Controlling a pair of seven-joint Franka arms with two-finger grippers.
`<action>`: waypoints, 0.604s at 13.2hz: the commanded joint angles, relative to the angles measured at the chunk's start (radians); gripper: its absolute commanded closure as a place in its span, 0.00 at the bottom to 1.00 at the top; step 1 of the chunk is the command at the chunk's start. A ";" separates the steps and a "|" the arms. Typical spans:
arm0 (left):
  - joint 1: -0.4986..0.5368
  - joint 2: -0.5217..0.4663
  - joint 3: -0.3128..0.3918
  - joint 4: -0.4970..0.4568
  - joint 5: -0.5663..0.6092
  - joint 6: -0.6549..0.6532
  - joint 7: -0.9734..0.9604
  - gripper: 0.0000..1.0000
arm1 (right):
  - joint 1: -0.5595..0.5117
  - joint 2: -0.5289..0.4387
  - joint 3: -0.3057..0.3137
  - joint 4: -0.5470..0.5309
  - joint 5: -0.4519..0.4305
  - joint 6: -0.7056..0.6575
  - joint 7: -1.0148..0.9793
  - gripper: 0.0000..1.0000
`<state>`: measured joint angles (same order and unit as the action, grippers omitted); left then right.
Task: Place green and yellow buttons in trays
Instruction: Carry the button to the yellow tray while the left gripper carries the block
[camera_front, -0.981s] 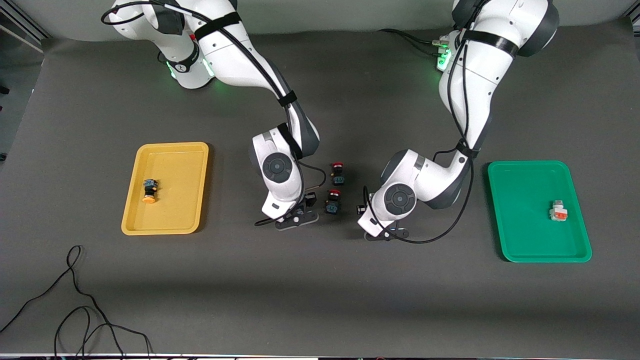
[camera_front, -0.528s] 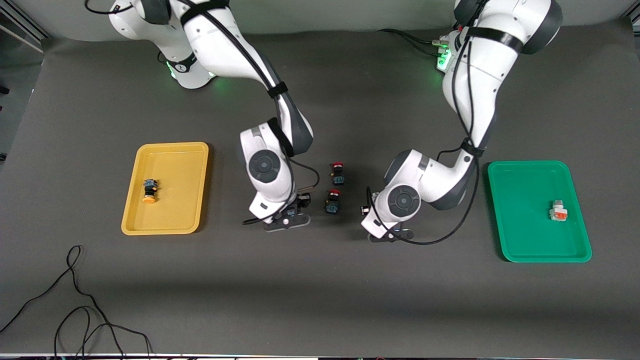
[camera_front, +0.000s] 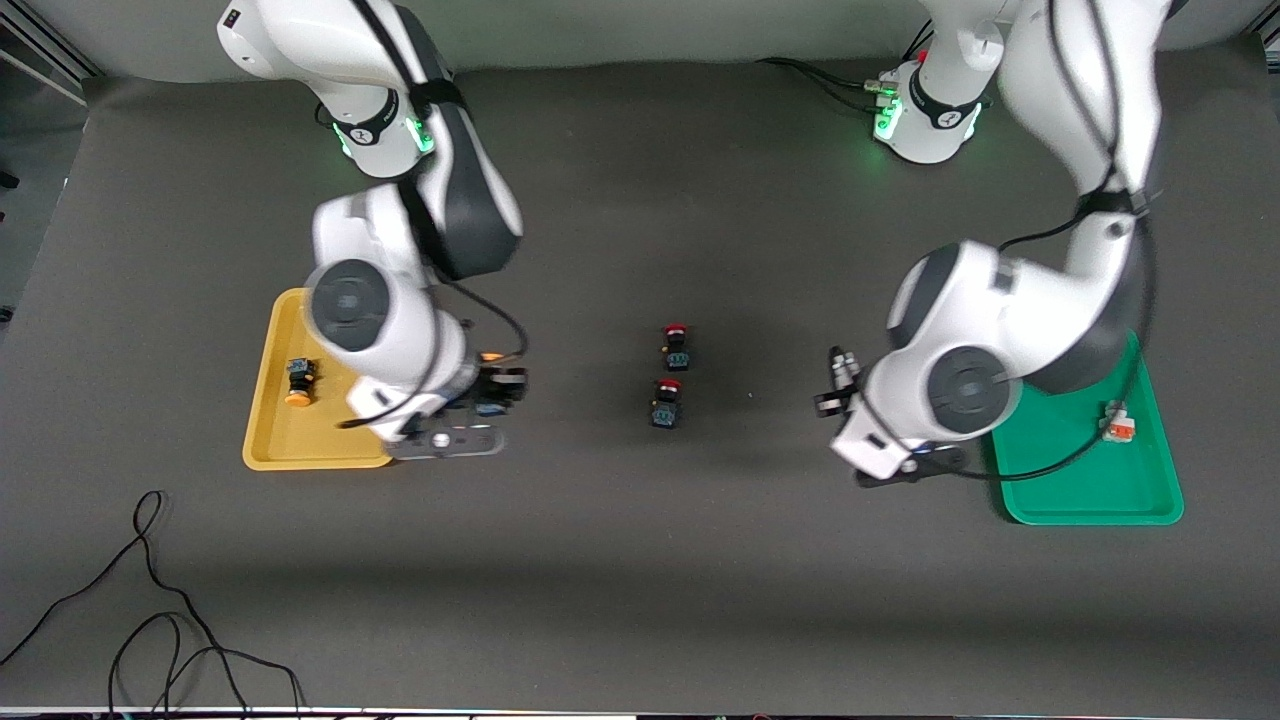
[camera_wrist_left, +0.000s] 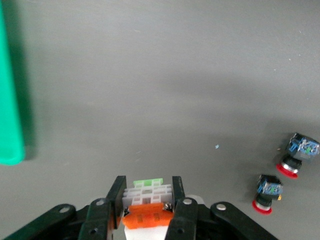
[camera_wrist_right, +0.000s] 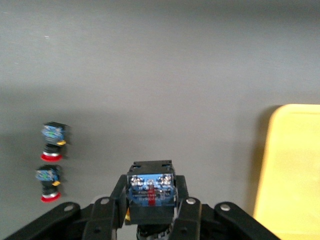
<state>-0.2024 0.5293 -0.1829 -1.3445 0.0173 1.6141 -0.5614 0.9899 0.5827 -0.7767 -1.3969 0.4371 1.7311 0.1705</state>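
My right gripper (camera_front: 495, 385) is shut on a black-bodied button (camera_wrist_right: 150, 191) with a yellow-orange cap (camera_front: 490, 356), in the air over the table beside the yellow tray (camera_front: 290, 445). That tray holds one yellow-capped button (camera_front: 298, 382). My left gripper (camera_front: 838, 387) is shut on a white blocky switch with an orange face (camera_wrist_left: 148, 199), over the table beside the green tray (camera_front: 1080, 485). That tray holds one white switch (camera_front: 1117, 423). The yellow tray's edge (camera_wrist_right: 292, 170) and the green tray's edge (camera_wrist_left: 10, 105) show in the wrist views.
Two black buttons with red caps (camera_front: 676, 345) (camera_front: 666, 402) lie mid-table between the arms; they also show in the left wrist view (camera_wrist_left: 299, 155) and the right wrist view (camera_wrist_right: 51, 141). A black cable (camera_front: 150, 600) lies on the table near the front camera, at the right arm's end.
Both arms left the middle of the table with their loads. The right gripper moved toward the yellow tray, the left gripper toward the green tray, and both rose.
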 joint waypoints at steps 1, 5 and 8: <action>0.110 -0.060 0.002 0.024 0.003 -0.118 0.160 1.00 | 0.016 -0.111 -0.108 -0.141 -0.034 -0.019 -0.157 0.91; 0.331 -0.048 0.006 0.031 0.064 -0.169 0.535 1.00 | 0.018 -0.156 -0.280 -0.289 -0.034 -0.002 -0.399 0.91; 0.441 0.014 0.006 -0.016 0.141 -0.078 0.713 1.00 | 0.016 -0.156 -0.291 -0.443 -0.023 0.147 -0.447 0.91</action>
<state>0.1992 0.5046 -0.1615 -1.3297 0.1152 1.4769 0.0777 0.9775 0.4504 -1.0683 -1.7228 0.4227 1.7685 -0.2514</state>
